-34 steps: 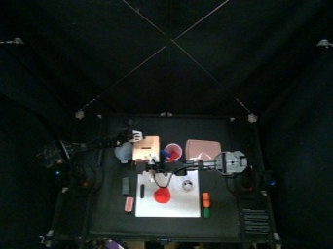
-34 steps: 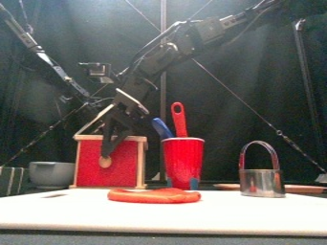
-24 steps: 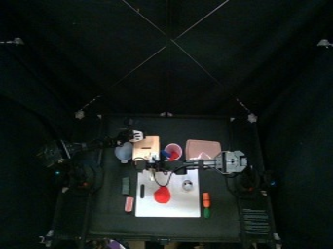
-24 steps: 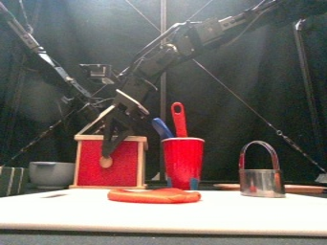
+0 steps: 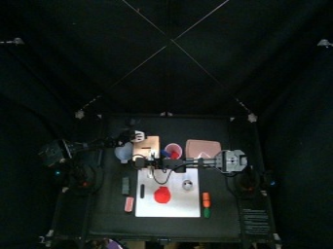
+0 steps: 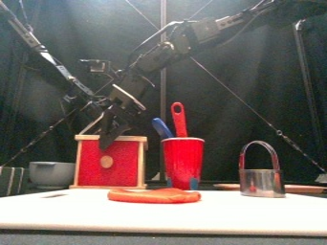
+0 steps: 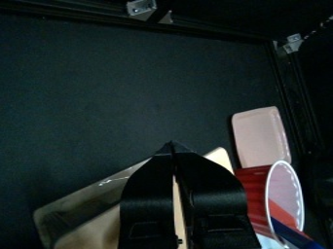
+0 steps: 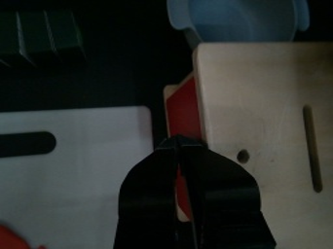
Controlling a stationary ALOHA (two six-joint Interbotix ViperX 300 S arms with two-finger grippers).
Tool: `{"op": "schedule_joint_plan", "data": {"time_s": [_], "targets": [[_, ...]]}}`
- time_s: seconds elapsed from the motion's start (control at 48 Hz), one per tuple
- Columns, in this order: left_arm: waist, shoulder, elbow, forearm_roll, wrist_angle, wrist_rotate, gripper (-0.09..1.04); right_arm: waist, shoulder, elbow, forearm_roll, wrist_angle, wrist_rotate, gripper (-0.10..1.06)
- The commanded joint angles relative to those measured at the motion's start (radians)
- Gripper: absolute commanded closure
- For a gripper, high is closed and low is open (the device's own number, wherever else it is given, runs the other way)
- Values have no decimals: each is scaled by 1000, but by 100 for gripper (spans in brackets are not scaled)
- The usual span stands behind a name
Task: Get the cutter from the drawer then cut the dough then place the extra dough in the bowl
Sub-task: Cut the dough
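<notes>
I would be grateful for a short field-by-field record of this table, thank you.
dough: red disc, flat on the white cutting board
cutter: upright on the board, right of the dough, apart from it
wooden box: behind the dough, to its left; red drawer front
red cup: beside the box, holding toy knives
bowl: left of the box
left gripper: fingers shut, above the box
right gripper: fingers shut, above the drawer front

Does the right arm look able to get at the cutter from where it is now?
Likely yes: the cutter stands alone, handle up, nothing over it. The right gripper, shut by the wooden box, must open first.
</notes>
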Motion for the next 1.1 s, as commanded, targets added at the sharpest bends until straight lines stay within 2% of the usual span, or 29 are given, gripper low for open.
{"op": "schedule_joint_plan", "data": {"time_s": [0.021,0.104,0.208,0.375,0.5,0.667,0.854,0.938,1.042,1.104], "targets": [[0,-126,35,94,-46,2,65,43,-110,2,3,-28,2,64],[-12,-213,81,175,-54,2,65,60,-167,61,15,-72,3,64],[-92,-336,146,296,-69,0,65,74,-270,199,75,-169,3,64],[-293,-488,245,445,-161,2,64,92,-472,517,232,-360,2,64],[-396,-497,284,532,-192,0,60,129,-603,709,321,-420,3,64],[-480,-477,316,569,-198,0,44,178,-747,885,471,-430,3,59],[-578,-423,324,640,-221,2,22,213,-897,1074,600,-426,3,37],[-595,-397,324,643,-235,-2,16,212,-959,1147,624,-423,3,27],[-595,-362,322,621,-256,-3,14,207,-1000,1213,618,-425,2,21],[-595,-342,321,607,-281,-2,14,190,-992,1244,606,-430,2,19]]}}
